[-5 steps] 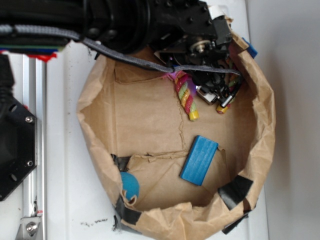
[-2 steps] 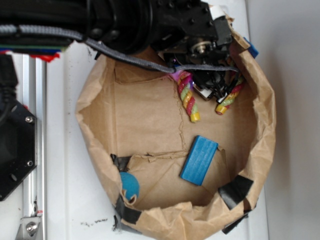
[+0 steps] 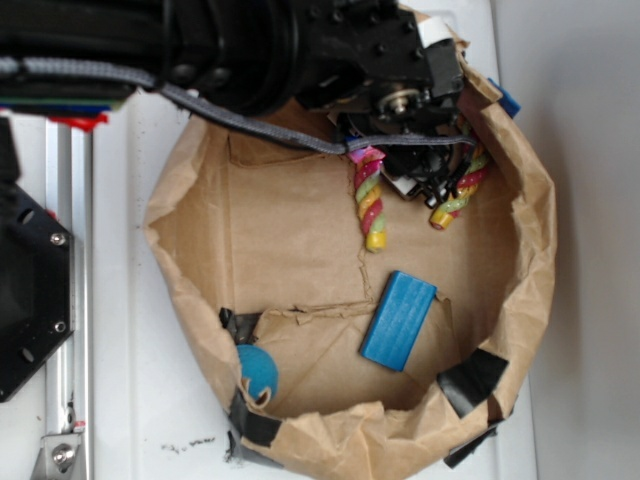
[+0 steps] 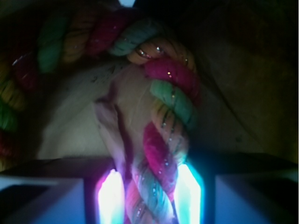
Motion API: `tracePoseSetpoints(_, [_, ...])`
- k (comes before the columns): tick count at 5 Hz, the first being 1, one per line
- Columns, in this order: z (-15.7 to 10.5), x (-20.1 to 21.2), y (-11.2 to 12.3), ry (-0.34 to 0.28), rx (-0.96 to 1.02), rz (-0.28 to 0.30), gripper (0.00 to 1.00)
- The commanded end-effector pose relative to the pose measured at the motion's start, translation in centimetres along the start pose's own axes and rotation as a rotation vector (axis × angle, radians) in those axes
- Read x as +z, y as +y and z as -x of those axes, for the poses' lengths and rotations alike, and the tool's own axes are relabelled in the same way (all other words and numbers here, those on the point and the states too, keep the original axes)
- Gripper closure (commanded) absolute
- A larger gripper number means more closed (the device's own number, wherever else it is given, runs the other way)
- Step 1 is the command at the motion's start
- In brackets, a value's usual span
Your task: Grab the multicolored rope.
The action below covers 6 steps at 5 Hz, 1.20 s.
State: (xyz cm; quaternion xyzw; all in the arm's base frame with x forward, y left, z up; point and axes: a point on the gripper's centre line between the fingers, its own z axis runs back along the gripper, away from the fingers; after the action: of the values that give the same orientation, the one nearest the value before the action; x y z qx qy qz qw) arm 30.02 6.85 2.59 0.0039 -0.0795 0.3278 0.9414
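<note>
arm: black robot arm (image 3: 250,45) reaching from upper left over the brown paper bag (image 3: 520,290)
gripper (image 4: 150,198): fingers (image 4: 110,196) clamped on the twisted red, yellow and green rope (image 3: 370,200), both ends resting in the bag

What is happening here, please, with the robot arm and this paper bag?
The robot's gripper is inside the top part of a rolled-down paper bag, closed around the multicolored rope. The wrist view shows the rope pinched between the two fingers. Both rope ends lie on the bag's bottom on either side of the gripper. A blue block and a blue ball lie lower in the bag, untouched.
</note>
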Motion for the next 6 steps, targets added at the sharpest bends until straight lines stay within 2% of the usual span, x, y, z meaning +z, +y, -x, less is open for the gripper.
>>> tracePoseSetpoints(1, [0.1,2.8,-0.2,-0.034,-0.066,0.04,1.0])
tracePoseSetpoints(2, [0.8,5.2,-0.7,0.027,-0.211,0.116,1.0])
tracePoseSetpoints(3, [2.0,8.4,-3.5,-0.06,-0.457,0.21,1.0])
tracePoseSetpoints(4, [3.4,11.3,-6.3,-0.007,-0.571,0.243,1.0])
tracePoseSetpoints(5, [4.5,13.5,-7.5,0.07,-0.617,0.246,1.0])
tracePoseSetpoints(6, [5.7,15.3,-7.3,0.108,-0.674,0.223,1.0])
